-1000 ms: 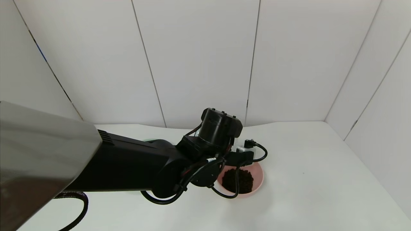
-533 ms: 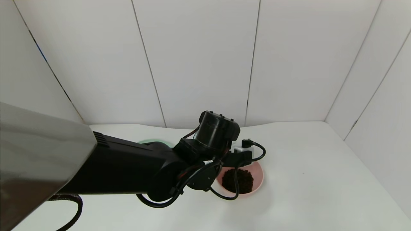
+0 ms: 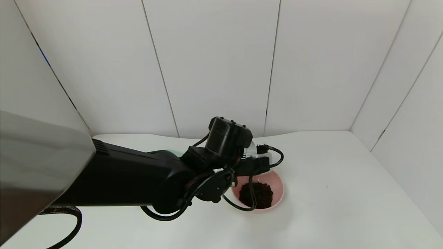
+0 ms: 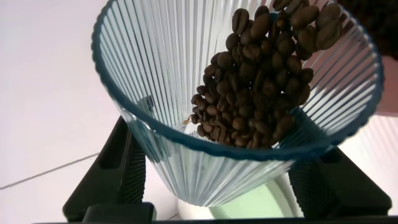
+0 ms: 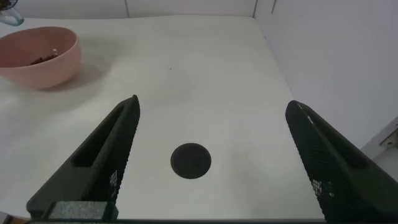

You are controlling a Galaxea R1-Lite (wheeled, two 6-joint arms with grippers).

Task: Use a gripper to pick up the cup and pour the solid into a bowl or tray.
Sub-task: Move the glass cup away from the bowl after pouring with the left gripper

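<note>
Between the two black fingers (image 4: 118, 168) of my left hand (image 4: 211, 186) sits the cup (image 4: 236, 93), pinched from both sides, and it is lifted above the tabletop (image 3: 328, 193) and tilted with its mouth toward the wrist camera. Many brown beans (image 4: 261, 81) lie inside it, a heap against the ribbed wall, so I judge that the cup is not emptied yet. From the head view the cup itself is almost hidden behind my left wrist (image 3: 226, 140); the wrist is just behind and above the pink bowl (image 3: 278, 193), near its far-left rim. The bowl already holds a dark heap of the solid (image 3: 256, 195), so a good part of the pouring seems to be done. I cannot tell if beans are falling at this moment. What is left, as I judge: to tilt the cup more until the last beans go into the bowl, and maybe to set the cup down after. A green plate (image 3: 169, 152) shows only a little behind my left arm. My right hand (image 5: 211, 162) is idle, well apart from the bowl, low over the tabletop with its fingers spread wide and nothing between them.
</note>
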